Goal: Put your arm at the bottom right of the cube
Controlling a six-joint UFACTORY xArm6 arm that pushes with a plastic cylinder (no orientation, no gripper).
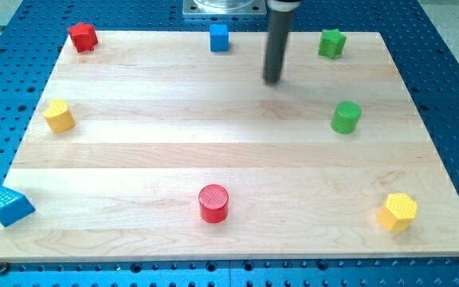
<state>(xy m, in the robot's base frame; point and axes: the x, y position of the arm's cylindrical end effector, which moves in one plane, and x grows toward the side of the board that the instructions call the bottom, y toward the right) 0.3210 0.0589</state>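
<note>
**Tip closing on the cube's lower right**

My tip (273, 80) is hovering on the counter (213, 151), to the right of and slightly below the blue cube (219, 37), which is sitting at the view's top edge. There are no jaws on this rod, so nothing is spreading or pinching. Judging by the gap, the task is looking nearly done; a short slide toward the cube is remaining.

A pale wooden board (229, 151) carries eight blocks. A red star (82, 37) sits at its top-left corner, a blue cube (219, 37) at the top edge, a green star (332, 43) near the top-right corner. A yellow heart-shaped block (58, 116) lies by the left edge, a green cylinder (346, 117) toward the right edge, a red cylinder (213, 203) near the bottom edge, a yellow hexagonal block (398, 212) at the bottom-right corner. A blue triangular block (10, 206) overhangs the bottom-left corner.
</note>
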